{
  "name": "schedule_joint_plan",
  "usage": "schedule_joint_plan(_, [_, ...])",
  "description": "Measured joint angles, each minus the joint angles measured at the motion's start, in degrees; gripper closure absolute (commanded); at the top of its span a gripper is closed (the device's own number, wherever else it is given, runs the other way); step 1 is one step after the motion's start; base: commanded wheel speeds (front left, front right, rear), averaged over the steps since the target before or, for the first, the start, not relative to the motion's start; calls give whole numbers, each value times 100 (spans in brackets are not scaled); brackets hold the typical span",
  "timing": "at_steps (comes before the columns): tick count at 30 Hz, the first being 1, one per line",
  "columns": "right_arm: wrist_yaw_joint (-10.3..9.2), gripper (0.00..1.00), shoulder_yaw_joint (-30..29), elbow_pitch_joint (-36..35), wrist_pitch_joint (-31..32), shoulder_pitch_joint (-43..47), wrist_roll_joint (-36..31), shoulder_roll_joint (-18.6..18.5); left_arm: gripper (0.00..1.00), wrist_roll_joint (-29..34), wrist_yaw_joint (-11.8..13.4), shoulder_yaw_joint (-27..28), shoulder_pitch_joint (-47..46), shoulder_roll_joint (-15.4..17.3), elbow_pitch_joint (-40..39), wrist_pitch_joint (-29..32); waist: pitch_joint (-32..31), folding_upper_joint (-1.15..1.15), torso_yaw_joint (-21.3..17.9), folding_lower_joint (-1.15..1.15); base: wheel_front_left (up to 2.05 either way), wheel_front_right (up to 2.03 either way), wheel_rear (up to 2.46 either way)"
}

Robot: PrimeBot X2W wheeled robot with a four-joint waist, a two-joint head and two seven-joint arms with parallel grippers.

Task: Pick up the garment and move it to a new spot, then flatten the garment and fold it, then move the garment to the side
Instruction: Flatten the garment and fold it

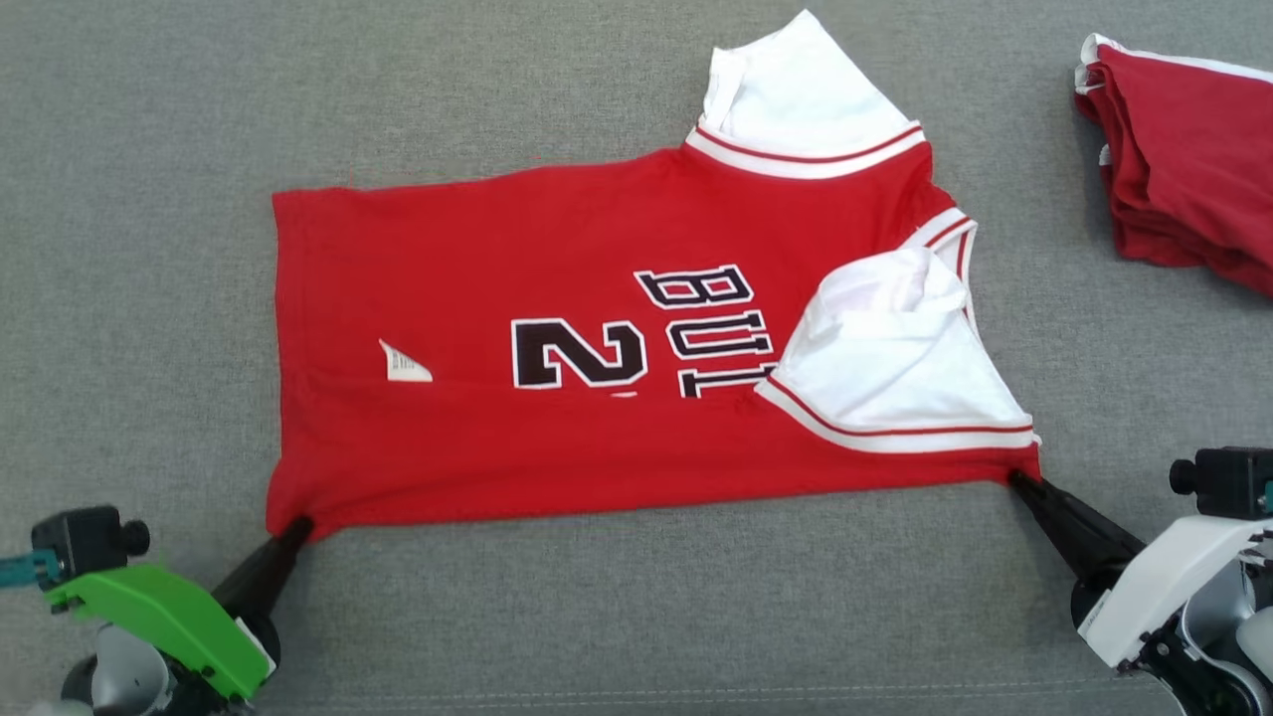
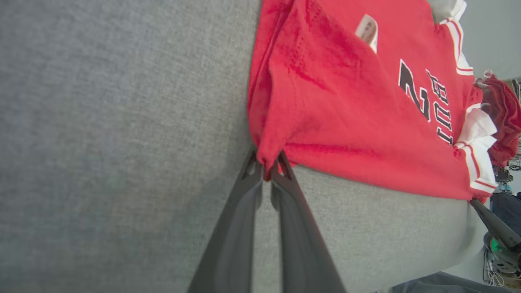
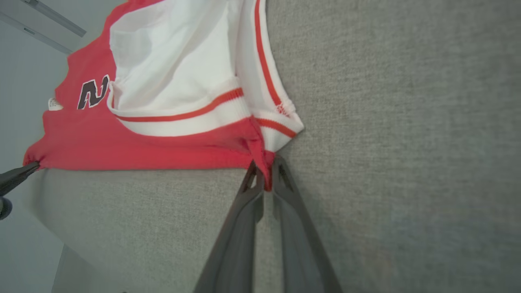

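The garment is a red jersey with white sleeves and black lettering, lying spread sideways on the grey fabric surface. My left gripper is shut on its near left hem corner; the left wrist view shows the red cloth pinched between the fingertips. My right gripper is shut on the near right corner below the white sleeve. In the right wrist view a red fold is clamped at the gripper. The near edge is stretched between both grippers.
A pile of folded red clothing lies at the far right edge. A small white label pokes out of the jersey's left part. Bare grey surface lies on the left and along the near side.
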Motion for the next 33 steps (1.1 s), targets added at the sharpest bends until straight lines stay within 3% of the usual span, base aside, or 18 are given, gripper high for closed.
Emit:
schedule_joint_plan(7, [-145, 100, -102, -305, -149, 456, 110, -109, 100, -82, -1, -10, 567, -145, -365, -98, 59, 0, 49, 0, 0, 0, 0])
schedule_joint_plan(8, [-151, 100, -99, -321, -149, 463, 109, -133, 95, -60, 0, -12, 567, -137, -366, -119, 70, 0, 64, 0, 0, 0, 0])
schedule_joint_plan(9, [-154, 100, -86, -344, -145, 462, 96, -171, 75, -10, 0, -10, 567, -124, -377, -153, 84, 0, 77, 0, 0, 0, 0])
schedule_joint_plan(10, [-193, 79, -70, -382, -143, 460, 40, -223, 41, 0, 1, -3, 566, -114, -411, -167, 100, 0, 85, 0, 0, 0, 0])
schedule_joint_plan(11, [-210, 51, -67, -416, -142, 453, -24, -267, 0, 0, 3, 1, 565, -111, -453, -166, 119, 0, 93, 0, 0, 0, 0])
schedule_joint_plan(12, [-245, 0, -67, -454, -138, 442, -77, -307, 0, 9, 7, -4, 565, -90, -508, -166, 139, 0, 98, 0, 0, 0, 0])
schedule_joint_plan(21, [-355, 0, -372, -1259, 377, -244, -383, -1216, 0, 847, 122, 221, 57, 933, -1106, -160, 458, 0, 96, 0, 0, 0, 0])
schedule_joint_plan(29, [-546, 0, -592, -1705, 1640, -1985, -454, -1784, 0, 671, 361, -85, -1396, 1140, -1265, 992, 964, 0, 144, 0, 0, 0, 0])
schedule_joint_plan(33, [-547, 0, -604, -1956, 2323, -3075, -332, -1728, 0, 626, 635, -241, -2306, 1216, -1257, 1600, 1249, 0, 189, 0, 0, 0, 0])
